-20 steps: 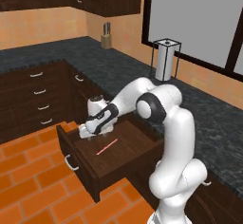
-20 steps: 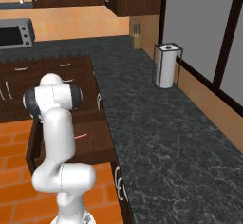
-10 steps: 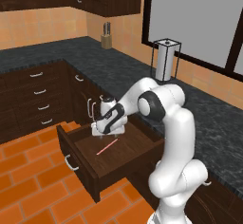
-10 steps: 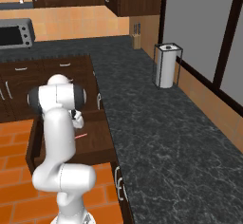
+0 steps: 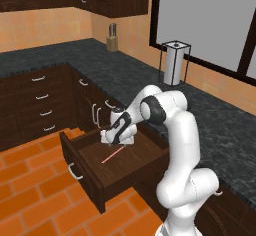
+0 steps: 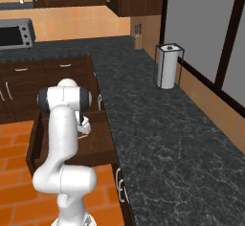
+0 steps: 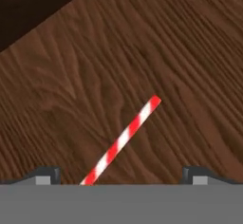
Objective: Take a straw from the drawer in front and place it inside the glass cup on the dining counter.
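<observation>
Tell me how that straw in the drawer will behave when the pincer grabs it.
The straw looks thin and round, lying flat on the drawer's smooth wooden floor, so it will likely roll if nudged. It seems light and probably crushable. The open pincer should close gently.

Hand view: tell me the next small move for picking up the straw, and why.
Probably shift the gripper along the straw toward its middle, then lower. The straw lies flat on the floor of the open drawer, and its near end runs off the bottom of the hand view between the two spread fingers, so most of its length is behind them. The fingers seem above it, not touching.
</observation>
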Robot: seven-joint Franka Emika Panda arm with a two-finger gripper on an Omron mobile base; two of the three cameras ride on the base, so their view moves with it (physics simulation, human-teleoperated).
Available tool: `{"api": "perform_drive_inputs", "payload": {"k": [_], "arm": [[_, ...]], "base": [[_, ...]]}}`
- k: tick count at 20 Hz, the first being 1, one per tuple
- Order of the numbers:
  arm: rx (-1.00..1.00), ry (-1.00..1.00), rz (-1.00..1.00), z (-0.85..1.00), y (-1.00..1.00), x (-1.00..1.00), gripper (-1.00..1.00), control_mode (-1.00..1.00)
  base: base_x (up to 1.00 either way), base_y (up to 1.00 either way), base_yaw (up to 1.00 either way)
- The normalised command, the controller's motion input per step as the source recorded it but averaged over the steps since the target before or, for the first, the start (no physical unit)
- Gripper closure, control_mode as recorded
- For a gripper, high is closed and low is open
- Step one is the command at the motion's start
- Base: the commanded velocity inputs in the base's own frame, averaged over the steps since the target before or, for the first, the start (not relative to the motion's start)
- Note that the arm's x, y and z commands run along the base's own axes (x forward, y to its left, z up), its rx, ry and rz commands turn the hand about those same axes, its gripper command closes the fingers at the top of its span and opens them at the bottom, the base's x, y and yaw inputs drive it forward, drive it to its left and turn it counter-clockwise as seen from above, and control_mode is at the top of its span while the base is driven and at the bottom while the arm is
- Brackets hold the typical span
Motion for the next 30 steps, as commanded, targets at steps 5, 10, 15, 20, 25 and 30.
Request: {"api": "perform_drive_inputs", "payload": {"k": [5,10,15,20,25,30], "arm": [[0.00,0.00,-0.13,-0.42,0.00,0.24,-1.00,-1.00],[0.00,0.00,-0.11,-0.41,0.00,0.00,-1.00,-1.00],[0.00,0.00,-0.08,-0.48,0.00,0.00,-1.00,-1.00],[0.00,0.00,-0.05,-0.59,0.00,-0.04,1.00,-1.00],[0.00,0.01,-0.03,-0.45,0.00,-0.01,1.00,-1.00],[0.01,0.02,0.00,-0.07,0.00,0.00,1.00,-1.00]], "base": [[0.00,0.00,0.00],[0.00,0.00,0.00],[0.00,0.00,0.00],[0.00,0.00,0.00],[0.00,0.00,0.00],[0.00,0.00,0.00]]}}
